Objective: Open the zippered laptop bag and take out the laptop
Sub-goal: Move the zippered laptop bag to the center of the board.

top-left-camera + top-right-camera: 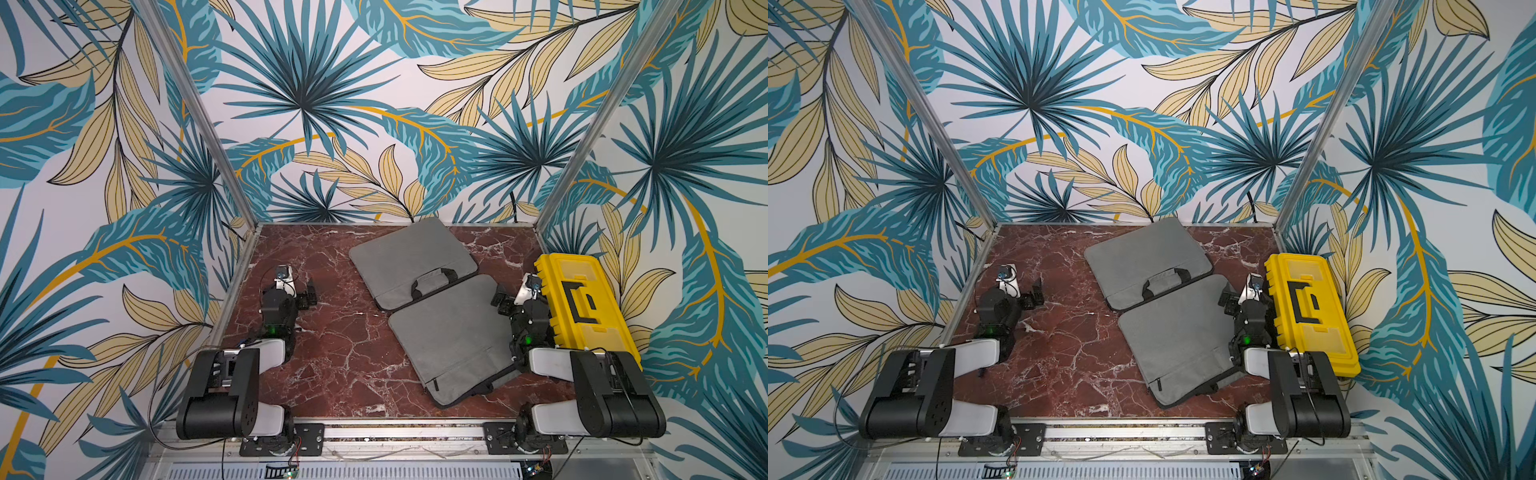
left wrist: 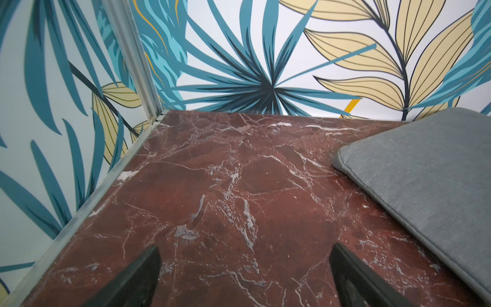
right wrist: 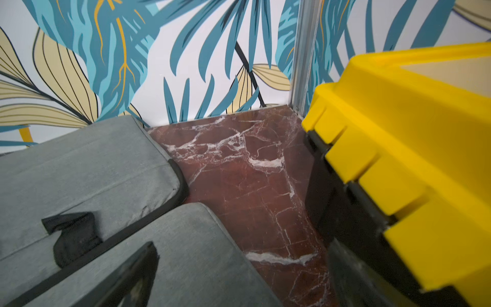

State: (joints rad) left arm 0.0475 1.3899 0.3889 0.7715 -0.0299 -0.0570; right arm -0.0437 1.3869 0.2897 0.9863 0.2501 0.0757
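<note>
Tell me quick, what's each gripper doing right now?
Left gripper: open, holding nothing, over the red marble tabletop.
Right gripper: open, holding nothing, beside the nearer grey fabric laptop bag.

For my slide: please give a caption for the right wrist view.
Open right gripper flanked by two grey laptop bags and a yellow toolbox.

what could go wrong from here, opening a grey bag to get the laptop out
Two look-alike bags: the far grey bag and near grey bag lie edge to edge, so the wrong one may get opened, or tugging one may drag the other. The yellow toolbox sits right beside the open right pincer; a sideways swing could hit it.
</note>
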